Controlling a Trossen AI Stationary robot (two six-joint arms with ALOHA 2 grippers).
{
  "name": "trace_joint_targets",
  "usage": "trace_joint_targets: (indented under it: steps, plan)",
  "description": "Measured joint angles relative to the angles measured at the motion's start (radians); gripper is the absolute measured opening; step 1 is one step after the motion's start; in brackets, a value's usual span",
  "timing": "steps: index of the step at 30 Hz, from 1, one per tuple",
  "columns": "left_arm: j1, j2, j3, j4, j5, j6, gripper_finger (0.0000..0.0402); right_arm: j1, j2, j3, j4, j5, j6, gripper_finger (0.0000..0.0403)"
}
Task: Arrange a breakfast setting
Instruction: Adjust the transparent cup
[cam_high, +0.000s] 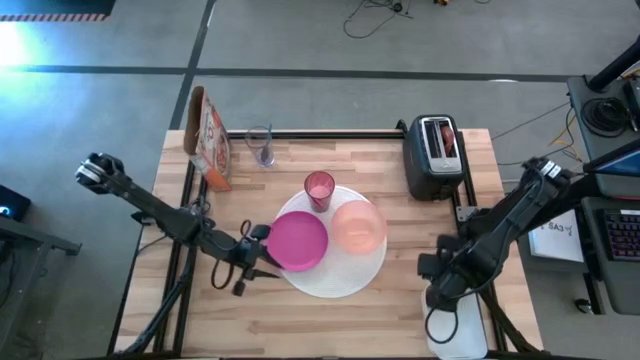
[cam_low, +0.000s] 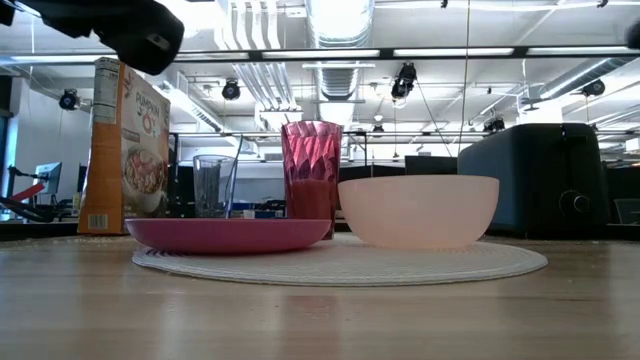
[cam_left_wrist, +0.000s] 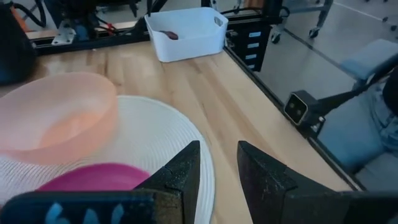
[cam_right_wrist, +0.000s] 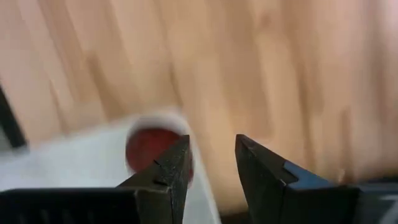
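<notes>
Right gripper (cam_right_wrist: 208, 162) hovering over the white bin (cam_high: 458, 335) at the table's near right corner, fingers a little apart with nothing between them; dark red round fruit (cam_right_wrist: 152, 148) lying just ahead of and below the fingertips, inside the bin, slightly off toward one finger rather than centred in the gap. Round, so no long axis to line up with; probably only a small shift sideways and a drop needed to straddle it. Far nearer to this arm than to the other. Left gripper (cam_left_wrist: 217, 165) moving at the near left edge of the big round white placemat (cam_high: 360, 275), fingers parted and empty, beside the smaller magenta plate (cam_high: 297, 241). Pale pink bowl (cam_high: 358, 226) and pink tumbler (cam_high: 319, 189) already on the white placemat, well apart from the right gripper, toward the table's middle
</notes>
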Motion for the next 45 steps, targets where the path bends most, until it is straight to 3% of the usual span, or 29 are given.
trace_joint_targets:
  steps: [4,11,16,21,30,38,45]
  plan:
    - [0.002,-0.104,0.0,-0.133,-0.034,0.02,0.0091,0.0,-0.041,0.0,0.029,0.261,-0.049,0.0117]
    - [0.006,-0.243,0.0,-0.329,-0.206,0.055,0.0091,0.0,-0.161,-0.001,0.027,0.784,-0.091,0.0127]
    - [0.008,-0.274,-0.003,-0.388,-0.287,0.052,0.0091,-0.001,-0.285,-0.041,0.031,0.996,-0.077,0.0128]
    - [0.036,-0.3,-0.025,-0.398,-0.339,0.051,0.0091,-0.026,-0.391,-0.145,0.069,1.041,-0.077,0.0128]
    - [0.098,-0.358,-0.045,-0.397,-0.341,0.089,0.0091,-0.046,-0.544,-0.384,0.184,1.061,-0.076,0.0128]
    - [0.105,-0.386,-0.054,-0.397,-0.34,0.109,0.0091,-0.046,-0.683,-0.571,0.249,1.17,0.081,0.0128]
    - [0.108,-0.373,-0.055,-0.369,-0.34,0.107,0.0091,-0.046,-0.758,-0.727,0.439,1.176,0.06,0.0128]
